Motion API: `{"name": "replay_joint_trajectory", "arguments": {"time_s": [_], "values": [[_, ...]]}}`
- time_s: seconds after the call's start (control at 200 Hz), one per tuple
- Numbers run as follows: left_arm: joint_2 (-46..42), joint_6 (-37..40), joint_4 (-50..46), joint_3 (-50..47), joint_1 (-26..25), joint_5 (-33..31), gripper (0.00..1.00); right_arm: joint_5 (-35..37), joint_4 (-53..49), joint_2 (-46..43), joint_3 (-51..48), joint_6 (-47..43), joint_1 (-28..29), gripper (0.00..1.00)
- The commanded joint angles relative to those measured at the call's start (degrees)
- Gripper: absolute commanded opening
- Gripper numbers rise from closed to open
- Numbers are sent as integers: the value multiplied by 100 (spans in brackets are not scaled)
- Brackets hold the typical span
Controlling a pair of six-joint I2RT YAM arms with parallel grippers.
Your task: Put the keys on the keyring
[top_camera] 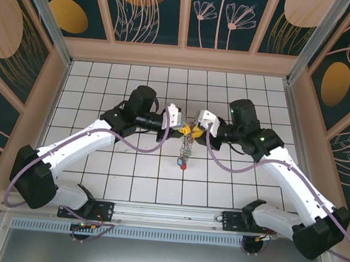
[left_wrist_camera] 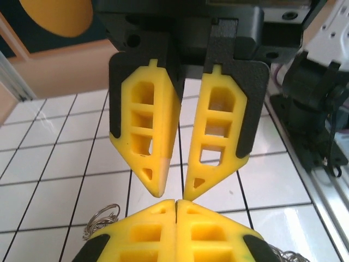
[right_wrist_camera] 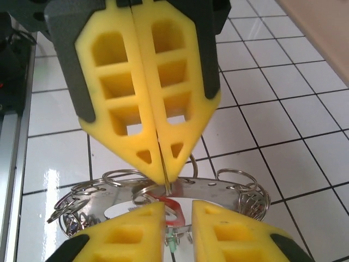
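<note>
From my overhead feed, the white tiled table (top_camera: 97, 161) takes up the floor of the cell. The left arm (top_camera: 81, 143) reaches in from 8 o'clock and the right arm (top_camera: 288, 179) from 4 o'clock. They meet tip to tip near the middle of the table.

The left gripper (top_camera: 180, 128) is clenched. On its own wrist camera its yellow fingers (left_wrist_camera: 147, 229) press flat together with no gap. On the right wrist camera I see the left gripper (right_wrist_camera: 163, 177) at 12 o'clock, with a thin strand of wire pinched at its very tip.

The right gripper (top_camera: 197, 131) is released. Its fingers (left_wrist_camera: 212, 136) stand slightly apart at the tips on the left wrist feed. On its own camera a clear gap separates them (right_wrist_camera: 131, 237). I see nothing pressed between them.

The keyring (top_camera: 186, 146) hangs from the point where the two grippers meet and trails toward 6 o'clock above the tiles. On the right wrist camera its wire loops (right_wrist_camera: 240, 177) fan out from 9 to 3 o'clock just beneath the left gripper's tip. One loop (left_wrist_camera: 101, 215) shows at 7 o'clock on the left wrist view.

The keys (top_camera: 182, 162) dangle at the bottom of the keyring, with a blue tag (top_camera: 179, 161) and a red tag (top_camera: 184, 167) side by side. A red tag (right_wrist_camera: 172, 207) also shows through the right gripper's gap.
</note>
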Motion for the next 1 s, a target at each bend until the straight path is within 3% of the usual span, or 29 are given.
{"name": "replay_joint_trajectory", "arguments": {"time_s": [0.0, 0.22, 0.435, 0.691, 0.996], "values": [[-149, -645, 1338, -182, 55, 739, 0, -306, 467, -237, -225, 226, -32, 27], [-136, -1597, 2920, -685, 62, 1200, 0, -727, 773, -422, -344, 456, -326, 31], [-68, -2413, 4173, -1110, 55, 1224, 0, -1219, 1122, -286, -532, 733, -331, 10], [-48, -2900, 4962, -1461, 58, 791, 0, -1043, 1169, -404, -635, 810, -339, 22], [-42, -3330, 5541, -1726, 63, 530, 0, -1165, 615, -521, -314, 506, -551, 24]]}}
